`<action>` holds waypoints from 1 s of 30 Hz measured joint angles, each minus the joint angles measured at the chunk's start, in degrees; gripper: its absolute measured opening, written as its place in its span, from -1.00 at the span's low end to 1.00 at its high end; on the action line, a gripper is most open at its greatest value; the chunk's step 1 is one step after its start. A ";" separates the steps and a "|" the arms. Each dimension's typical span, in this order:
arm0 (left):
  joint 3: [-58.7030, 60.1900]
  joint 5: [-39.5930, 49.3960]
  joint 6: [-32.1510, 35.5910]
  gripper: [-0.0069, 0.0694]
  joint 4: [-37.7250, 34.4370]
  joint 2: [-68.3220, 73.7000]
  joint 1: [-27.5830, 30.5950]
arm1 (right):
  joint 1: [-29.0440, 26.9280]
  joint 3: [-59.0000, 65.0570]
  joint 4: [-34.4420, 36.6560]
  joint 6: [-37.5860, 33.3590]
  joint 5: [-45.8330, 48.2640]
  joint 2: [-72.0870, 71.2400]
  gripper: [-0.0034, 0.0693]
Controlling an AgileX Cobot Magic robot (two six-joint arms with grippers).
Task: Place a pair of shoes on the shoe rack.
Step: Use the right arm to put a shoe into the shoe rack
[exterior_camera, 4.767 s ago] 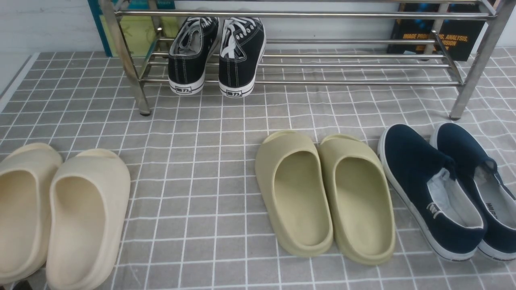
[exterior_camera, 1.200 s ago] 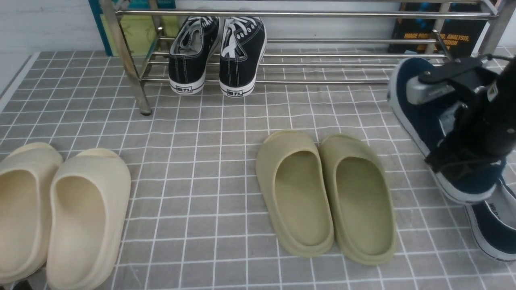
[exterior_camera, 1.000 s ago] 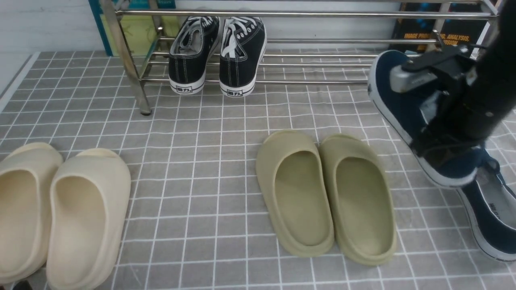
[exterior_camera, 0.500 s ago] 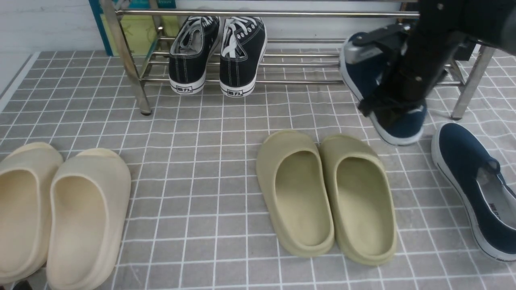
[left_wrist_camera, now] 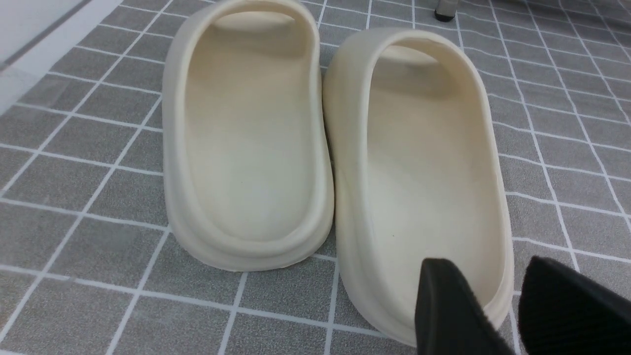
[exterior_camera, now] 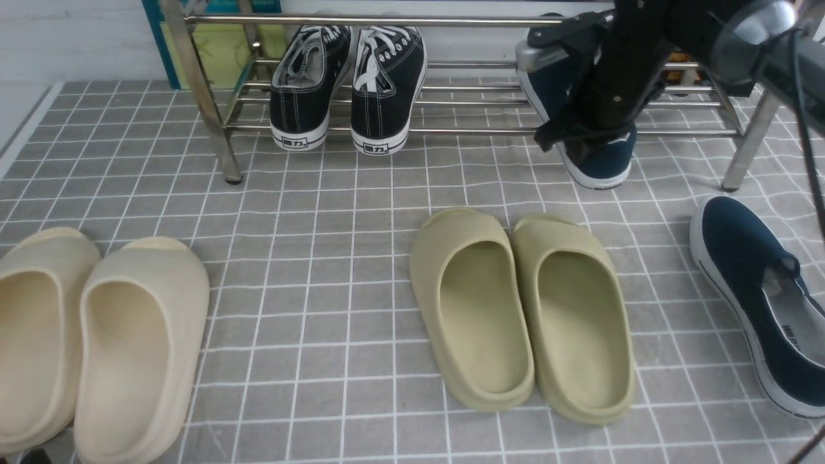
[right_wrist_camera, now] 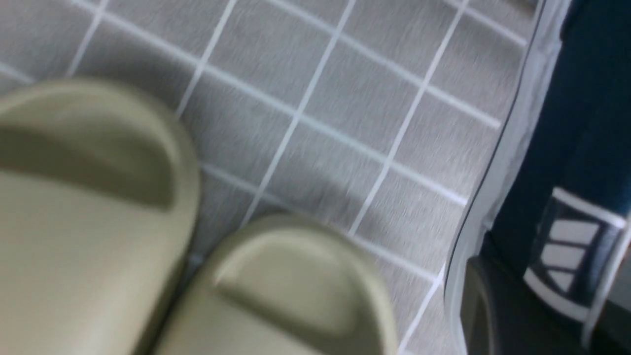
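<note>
My right gripper is shut on one navy slip-on shoe at its heel side. It holds the shoe tilted at the front of the silver shoe rack, right of centre, with the toe over the lower bars and the white-soled heel hanging in front. In the right wrist view the shoe fills the edge beside my gripper. The other navy shoe lies on the cloth at the right edge. My left gripper is open over the heel of a cream slide.
Black lace-up sneakers stand on the rack's left part. Olive slides lie in the middle of the grey checked cloth, also in the right wrist view. Cream slides lie at the left. Rack legs stand on the cloth.
My right arm came in, picked the left navy shoe off the cloth and carried it up, back and to the left to the rack's front. The other navy shoe stayed put.
</note>
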 joint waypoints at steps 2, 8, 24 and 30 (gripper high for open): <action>0.00 0.00 0.00 -0.19 0.00 0.00 0.00 | 0.00 -0.80 -0.56 0.00 -0.16 0.67 -0.79; 0.00 0.00 0.00 -0.19 0.00 0.00 0.00 | -0.77 -1.35 -0.67 0.20 -1.33 1.62 -0.77; 0.00 0.00 0.00 -0.19 0.00 0.00 0.00 | -2.90 -1.96 3.64 2.57 -6.91 0.48 0.18; 0.00 0.00 0.00 -0.19 0.00 0.00 0.00 | -3.31 -2.35 3.71 2.57 -4.65 -2.99 0.16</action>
